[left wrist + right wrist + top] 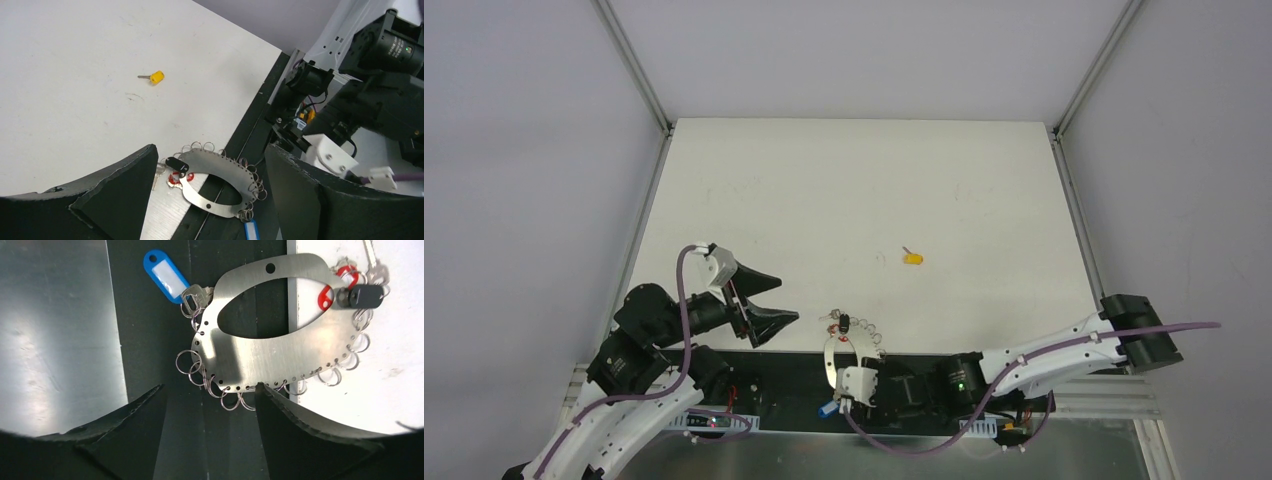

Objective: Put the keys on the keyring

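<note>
The keyring (270, 357) is a flat silver oval plate rimmed with small wire rings. It lies across the table's near edge, half over the black base strip. It carries a blue tag (165, 277), a red tag (326, 296), a black clip (365, 296) and a silver key (376, 271). It also shows in the top view (832, 352) and the left wrist view (220, 175). A yellow-headed key (912, 258) lies alone on the table, also in the left wrist view (156, 77). My right gripper (210, 396) is open, one fingertip (260, 390) at the plate's ringed edge. My left gripper (789, 300) is open and empty, left of the keyring.
The white table (854, 190) is walled by grey panels with metal rails at left (639, 240) and right (1079, 240). The black base strip (794, 375) and both arm bases run along the near edge.
</note>
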Controlling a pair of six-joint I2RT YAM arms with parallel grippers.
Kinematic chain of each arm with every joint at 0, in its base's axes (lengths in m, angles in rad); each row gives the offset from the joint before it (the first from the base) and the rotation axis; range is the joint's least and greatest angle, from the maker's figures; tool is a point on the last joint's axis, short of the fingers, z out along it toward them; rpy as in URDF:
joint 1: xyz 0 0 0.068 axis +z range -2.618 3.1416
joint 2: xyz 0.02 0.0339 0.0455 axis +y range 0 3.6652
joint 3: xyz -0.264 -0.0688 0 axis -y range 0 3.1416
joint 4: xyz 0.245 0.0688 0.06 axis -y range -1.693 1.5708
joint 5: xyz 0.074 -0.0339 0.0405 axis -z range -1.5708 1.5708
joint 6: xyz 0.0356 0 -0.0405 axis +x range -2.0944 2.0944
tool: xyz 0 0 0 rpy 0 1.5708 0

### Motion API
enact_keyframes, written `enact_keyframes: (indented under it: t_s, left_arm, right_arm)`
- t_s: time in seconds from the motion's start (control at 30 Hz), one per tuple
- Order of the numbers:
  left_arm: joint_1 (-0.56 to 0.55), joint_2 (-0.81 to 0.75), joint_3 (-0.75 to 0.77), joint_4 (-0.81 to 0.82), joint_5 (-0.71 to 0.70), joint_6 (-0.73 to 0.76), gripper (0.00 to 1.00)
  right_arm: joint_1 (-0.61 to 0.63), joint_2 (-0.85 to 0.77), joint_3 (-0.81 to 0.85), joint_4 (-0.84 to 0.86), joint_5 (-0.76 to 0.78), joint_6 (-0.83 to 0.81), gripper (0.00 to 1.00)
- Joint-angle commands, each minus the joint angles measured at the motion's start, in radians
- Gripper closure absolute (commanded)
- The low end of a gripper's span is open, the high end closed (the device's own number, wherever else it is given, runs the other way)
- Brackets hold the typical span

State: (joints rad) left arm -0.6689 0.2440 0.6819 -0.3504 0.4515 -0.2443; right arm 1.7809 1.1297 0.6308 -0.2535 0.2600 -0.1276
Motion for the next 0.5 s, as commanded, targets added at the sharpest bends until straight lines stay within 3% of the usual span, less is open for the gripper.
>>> enact_keyframes:
  t_s: [0.0, 0.27, 0.47]
  left_arm:
    - [-0.011, -0.017, 0.015, -0.009, -0.029, 0.021, 0.21]
    - [-0.010, -0.033, 0.009, -0.025, -0.050, 0.024, 0.21]
    - [-0.009, -0.043, 0.007, -0.028, -0.056, 0.022, 0.21]
  right_arm:
    - [0.109, 0.053, 0.040, 0.006, 0.227, -0.176, 0.31]
    - [0.299, 0.189, 0.083, -0.020, 0.471, -0.325, 0.30]
    - [0.369, 0.239, 0.123, -0.063, 0.517, -0.409, 0.34]
